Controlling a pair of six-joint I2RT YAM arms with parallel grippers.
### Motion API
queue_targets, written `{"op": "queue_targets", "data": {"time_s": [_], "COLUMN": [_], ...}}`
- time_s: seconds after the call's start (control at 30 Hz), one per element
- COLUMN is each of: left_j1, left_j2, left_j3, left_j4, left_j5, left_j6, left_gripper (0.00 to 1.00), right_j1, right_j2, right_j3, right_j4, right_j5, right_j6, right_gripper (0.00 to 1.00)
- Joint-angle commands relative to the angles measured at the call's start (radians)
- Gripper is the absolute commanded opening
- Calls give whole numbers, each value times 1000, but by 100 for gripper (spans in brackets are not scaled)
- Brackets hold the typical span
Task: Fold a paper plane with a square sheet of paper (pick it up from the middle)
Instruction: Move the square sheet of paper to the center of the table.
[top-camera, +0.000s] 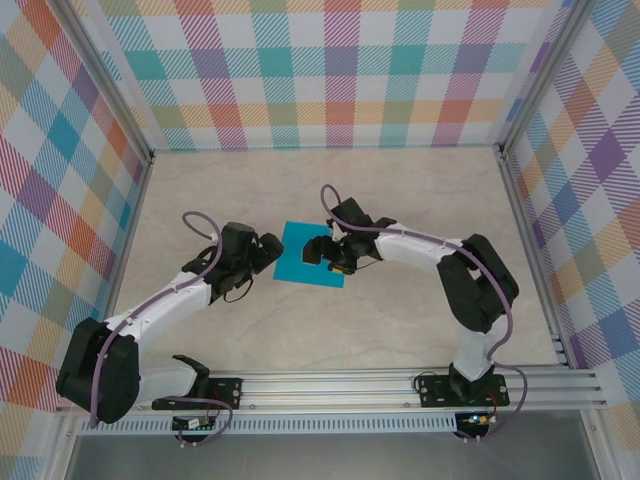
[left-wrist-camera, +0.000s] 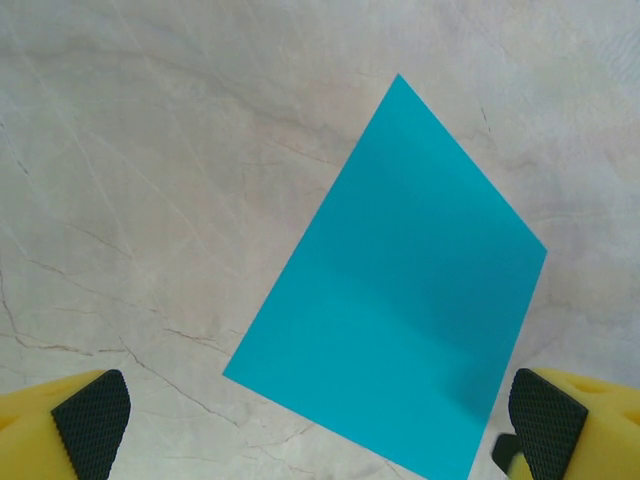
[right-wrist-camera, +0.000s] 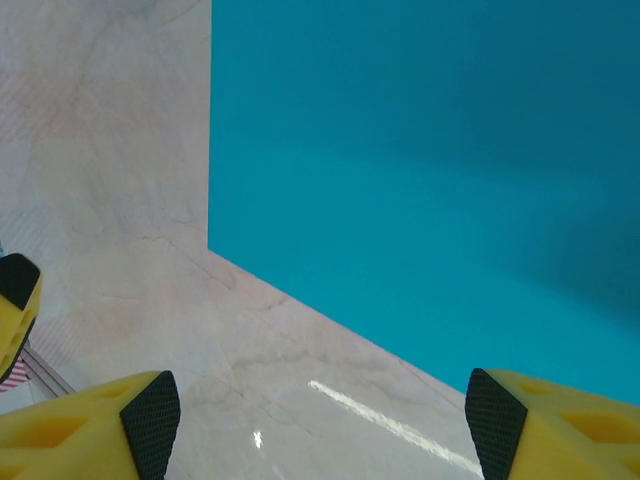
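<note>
The square sheet of paper (top-camera: 312, 255) lies flat and unfolded near the middle of the table (top-camera: 400, 330), the left gripper (left-wrist-camera: 318, 420) at its left edge and the right gripper (right-wrist-camera: 322, 425) over its right edge. Both are spread wide, holding nothing. A clean lift probably means setting the pads down at the sheet's centre and pinching up a ridge, since the smooth, glossy top may let thin paper slide — and checked walls (top-camera: 340, 70) hem in three edges.
</note>
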Motion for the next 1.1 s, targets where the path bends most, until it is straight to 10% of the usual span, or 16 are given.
{"op": "queue_targets", "data": {"time_s": [0.0, 1.07], "left_j1": [25, 37], "left_j2": [-26, -187], "left_j3": [1, -20], "left_j4": [-4, -152], "left_j5": [4, 26], "left_j6": [48, 121], "left_gripper": [100, 100], "right_j1": [18, 38], "right_j2": [70, 150], "right_j3": [80, 71], "right_j4": [-82, -272], "right_j5": [20, 120], "right_j6": [15, -91], "right_gripper": [78, 72]}}
